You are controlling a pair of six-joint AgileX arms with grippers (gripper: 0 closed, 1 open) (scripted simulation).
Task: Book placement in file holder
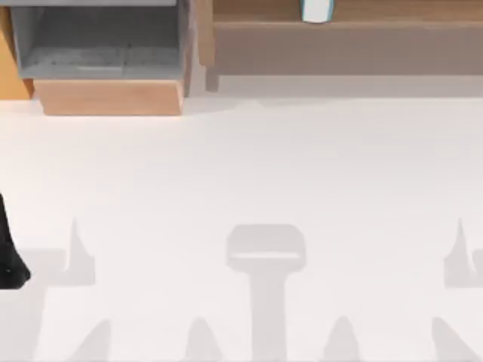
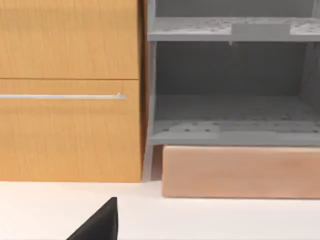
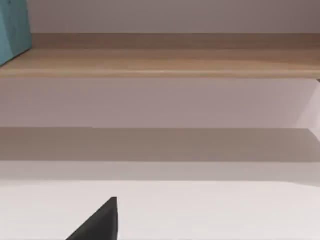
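Note:
The book (image 1: 315,9) stands upright on the long brown shelf at the back right, white page edges up between teal covers. Its teal cover (image 3: 12,30) shows at the edge of the right wrist view. The file holder (image 1: 113,96) sits at the back left, grey walls behind a light tan front lip. In the left wrist view it (image 2: 240,172) is straight ahead, nothing inside. My left arm (image 1: 9,253) is a black shape at the table's left edge. A black part of my left gripper (image 2: 100,227) and of my right gripper (image 3: 100,225) shows low in each wrist view.
The long brown wooden shelf (image 1: 339,38) runs along the back right, seen close as a plank (image 3: 160,62). An orange wooden cabinet (image 2: 70,130) with a thin metal handle (image 2: 62,96) stands left of the file holder. The white table (image 1: 241,173) stretches in front.

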